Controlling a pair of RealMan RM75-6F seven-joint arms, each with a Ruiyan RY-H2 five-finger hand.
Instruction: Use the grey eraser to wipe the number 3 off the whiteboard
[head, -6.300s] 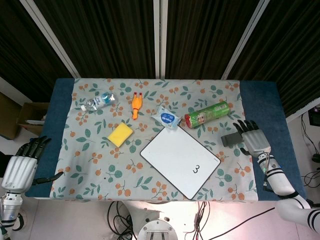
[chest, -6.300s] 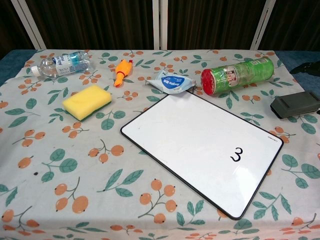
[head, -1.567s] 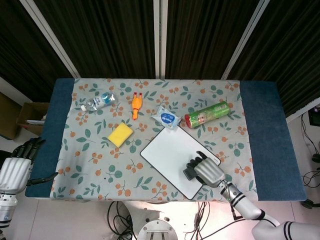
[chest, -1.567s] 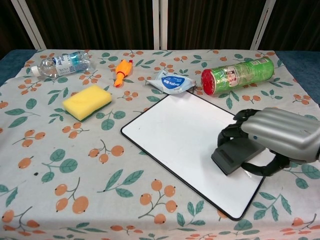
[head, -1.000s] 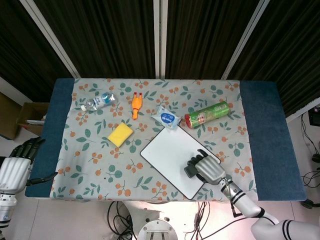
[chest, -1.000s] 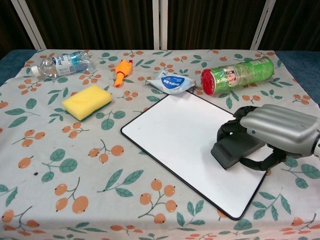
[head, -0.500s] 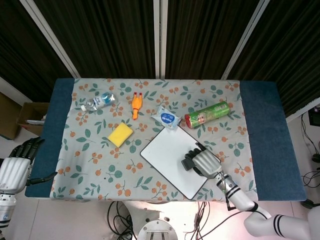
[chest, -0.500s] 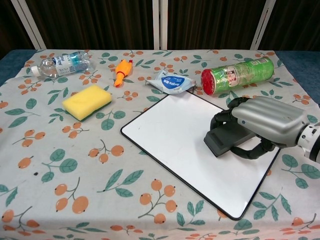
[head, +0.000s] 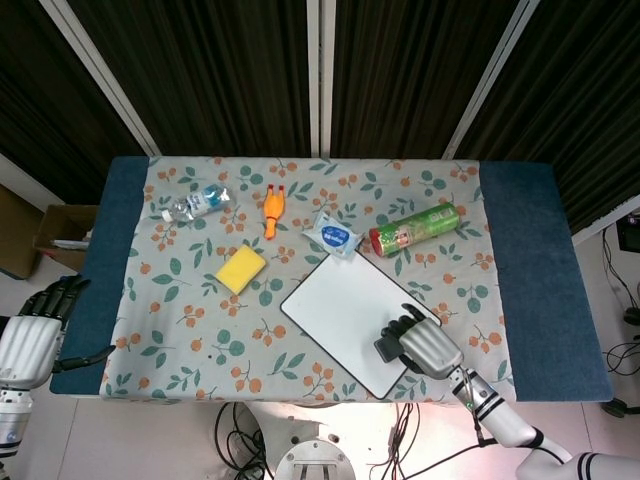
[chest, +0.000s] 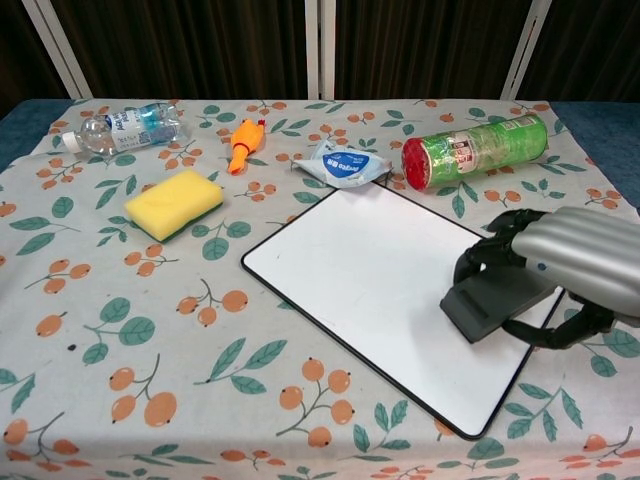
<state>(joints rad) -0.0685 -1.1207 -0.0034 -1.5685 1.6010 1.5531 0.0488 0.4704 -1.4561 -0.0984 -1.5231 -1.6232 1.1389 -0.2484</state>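
Head view: no writing legible on the whiteboard (head: 350, 318), its face plain white inside a dark rim, one board lying on the floral tabletop (head: 180, 300). One grey eraser (head: 389, 345) pressed on the board's near-right part, gripped by the right robot hand (head: 425, 345). Left robot hand (head: 35, 335) off the tabletop's left edge, fingers apart, holding nothing. One bottle (head: 197, 204), one yellow sponge (head: 241, 269), one green can (head: 414, 229). Chest view: grey eraser (chest: 497, 300), a dark slab, flat on the whiteboard (chest: 380, 290) near its right edge under the right robot hand (chest: 575, 265). Label print on the can (chest: 475, 150) and on the wipes packet (chest: 342, 163) too small to read.
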